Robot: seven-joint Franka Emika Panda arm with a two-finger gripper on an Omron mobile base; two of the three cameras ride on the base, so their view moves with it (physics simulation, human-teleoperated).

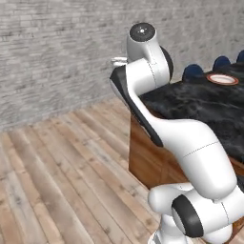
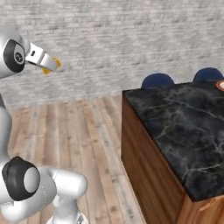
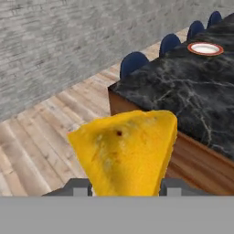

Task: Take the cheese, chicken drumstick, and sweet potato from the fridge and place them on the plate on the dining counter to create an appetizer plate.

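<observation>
Left base view: one plate (image 1: 222, 78) is being shown on the dining counter (image 1: 200, 107), well ahead of the raised arm.

Right base view: one gripper (image 2: 49, 65) is being held high, a yellow scrap at its tip, away from the counter.

Hand view: one cheese (image 3: 125, 153) is being pinched between the jaws at its lower end. It is judged light, firm, slightly slippery; a broad-face hold suits it. Four stools (image 3: 134, 64) are being counted beyond.

Even, diffuse rendered lighting, moderately bright; no distinct source. Faint sheen on dining counter (image 2: 183, 127); shadows weak. All views soft, low-resolution; cheese (image 3: 125, 153) close-up slightly blurred. No edge distortion.
</observation>
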